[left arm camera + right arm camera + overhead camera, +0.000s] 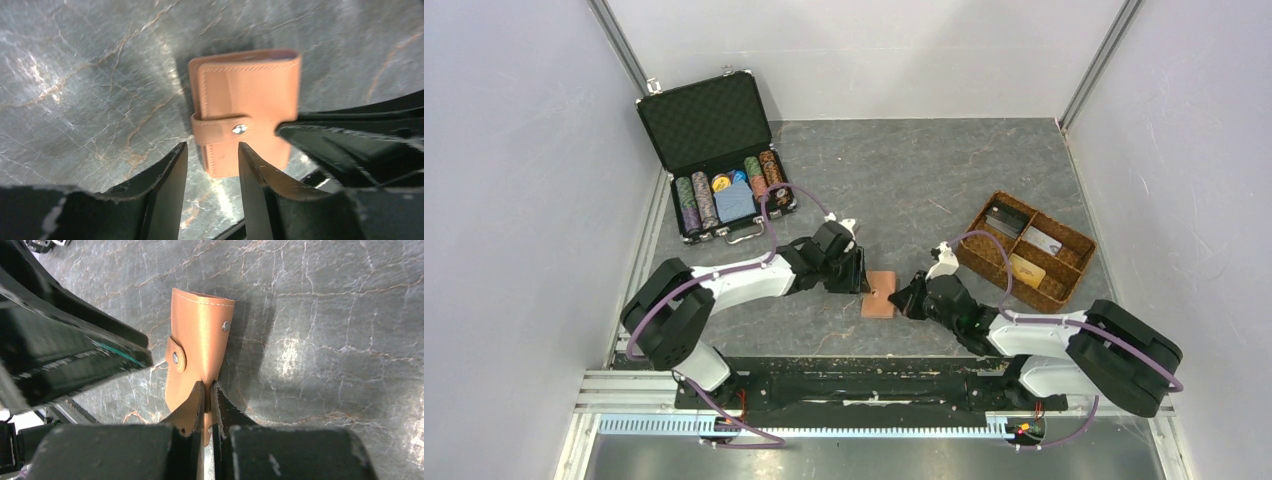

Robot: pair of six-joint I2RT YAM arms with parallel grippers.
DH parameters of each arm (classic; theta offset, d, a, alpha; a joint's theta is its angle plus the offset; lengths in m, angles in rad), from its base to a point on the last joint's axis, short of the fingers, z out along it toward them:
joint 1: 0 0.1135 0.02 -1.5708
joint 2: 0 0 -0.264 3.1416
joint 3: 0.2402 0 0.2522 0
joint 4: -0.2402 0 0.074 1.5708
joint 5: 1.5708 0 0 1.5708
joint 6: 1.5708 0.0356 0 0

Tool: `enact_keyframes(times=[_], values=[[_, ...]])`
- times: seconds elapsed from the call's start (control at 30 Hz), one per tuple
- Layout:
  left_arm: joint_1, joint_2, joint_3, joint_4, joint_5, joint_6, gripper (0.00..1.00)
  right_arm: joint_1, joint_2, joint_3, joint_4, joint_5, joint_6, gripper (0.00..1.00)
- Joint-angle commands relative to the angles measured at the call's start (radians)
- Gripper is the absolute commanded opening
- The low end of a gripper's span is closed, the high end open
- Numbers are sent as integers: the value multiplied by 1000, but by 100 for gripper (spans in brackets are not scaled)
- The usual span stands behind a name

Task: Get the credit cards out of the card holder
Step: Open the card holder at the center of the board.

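The card holder [879, 294] is a tan leather wallet on the table between the two arms, folded closed. Its snap tab [239, 129] lies across the cover. My right gripper [207, 385] is shut on the near edge of the card holder [200, 335], which stands tilted off the surface. My left gripper [212, 150] hovers open just short of the card holder [247, 95], nothing between its fingers. Any credit cards inside the card holder are hidden. A dark card [1006, 218], a white card [1041, 240] and a tan card [1027, 270] lie in the woven tray.
A brown woven divided tray [1074, 262] stands at the right. An open black chip case [709, 130] with striped poker chips stands at the back left. Pale walls close in both sides and the back.
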Motion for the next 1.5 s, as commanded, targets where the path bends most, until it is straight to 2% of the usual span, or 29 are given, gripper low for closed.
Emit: enact_keyframes(times=[0.0,0.43,0.7,0.93,1.07,1.47], values=[[-20,-59,105,-79,-31,11,51,27,-48,-14,-20,8,23,0],[-79,26,139,-110,-50,3,54,82,-99,7,-57,85,39,0],[-89,76,118,-57,-22,-1,56,92,-89,3,-24,82,38,0],[-89,127,107,-71,-63,10,54,93,-100,-4,-18,87,35,0],[-89,137,103,-63,-62,15,44,93,-109,-11,-17,94,33,0],[-89,103,115,-103,-63,32,5,93,-125,-61,-14,133,36,0]])
